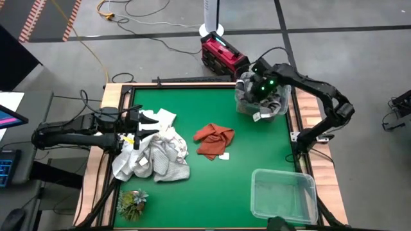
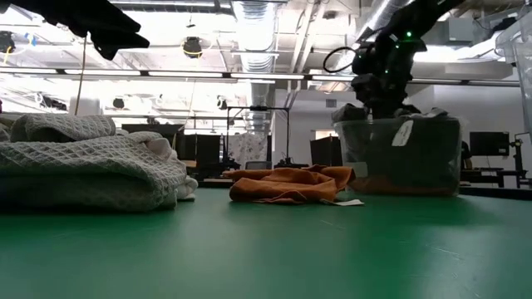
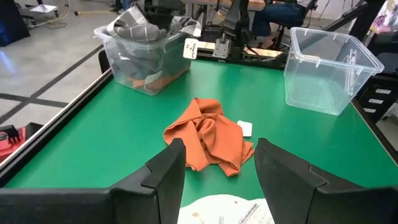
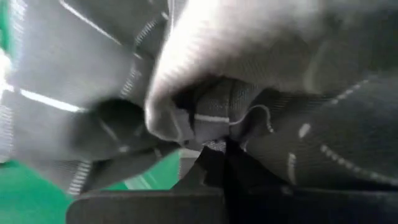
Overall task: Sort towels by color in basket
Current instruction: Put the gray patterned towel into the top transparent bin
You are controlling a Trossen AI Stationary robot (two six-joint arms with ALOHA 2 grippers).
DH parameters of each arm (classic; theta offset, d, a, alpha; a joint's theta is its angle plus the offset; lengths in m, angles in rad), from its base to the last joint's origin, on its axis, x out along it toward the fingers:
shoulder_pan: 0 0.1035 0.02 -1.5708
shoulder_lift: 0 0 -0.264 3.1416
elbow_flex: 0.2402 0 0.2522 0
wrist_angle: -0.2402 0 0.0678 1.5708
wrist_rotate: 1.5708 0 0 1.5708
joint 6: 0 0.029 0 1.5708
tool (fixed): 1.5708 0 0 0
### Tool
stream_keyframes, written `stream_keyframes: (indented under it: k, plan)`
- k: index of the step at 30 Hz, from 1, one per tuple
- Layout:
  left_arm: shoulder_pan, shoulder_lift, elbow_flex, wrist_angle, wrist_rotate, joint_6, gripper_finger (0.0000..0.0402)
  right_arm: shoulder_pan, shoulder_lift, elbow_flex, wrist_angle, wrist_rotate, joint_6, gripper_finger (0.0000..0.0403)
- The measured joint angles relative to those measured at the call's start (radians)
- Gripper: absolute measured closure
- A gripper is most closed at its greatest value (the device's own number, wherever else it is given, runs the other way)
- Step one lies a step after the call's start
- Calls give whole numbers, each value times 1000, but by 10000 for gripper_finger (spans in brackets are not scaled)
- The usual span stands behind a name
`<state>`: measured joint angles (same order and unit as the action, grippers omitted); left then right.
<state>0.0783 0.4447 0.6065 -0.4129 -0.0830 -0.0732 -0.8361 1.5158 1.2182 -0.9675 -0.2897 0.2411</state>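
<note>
**Right claw buried in the grey towels**

At the far right corner of the table (image 1: 244, 138), the right claw (image 1: 260, 90) reaches down into a clear bin (image 1: 282, 110) stuffed with grey checked towels (image 4: 93, 68), its fingers pinched shut among the folds. Over the left side, the left claw (image 3: 217, 165) hovers with fingers partly open, holding nothing, above a heap of white and pale grey towels (image 1: 157, 157). A rust-orange towel (image 1: 214, 140) lies mid-table. A second clear bin (image 1: 284, 194) stands at the near right, a green leafy tuft (image 1: 132, 203) near left.
</note>
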Motion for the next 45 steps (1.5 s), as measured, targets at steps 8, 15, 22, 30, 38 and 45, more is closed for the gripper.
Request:
stream_keyframes:
  k: [8,15,22,30,38,45]
  plan:
    - [0,0,0,-25,0,-1,221,-65,-8,-26,31,-101,24,354]
    - [0,0,0,-27,0,-17,221,-70,-91,32,-49,-101,23,248]
    - [0,0,0,-27,0,-34,221,-70,-211,142,-129,37,36,177]
    - [0,0,0,-17,-1,-32,221,68,-270,166,57,189,-51,169]
    - [0,0,0,-17,-2,-11,221,366,-143,165,58,455,-205,170]
    - [0,0,0,-19,-2,-6,221,461,-40,165,74,577,-239,170]
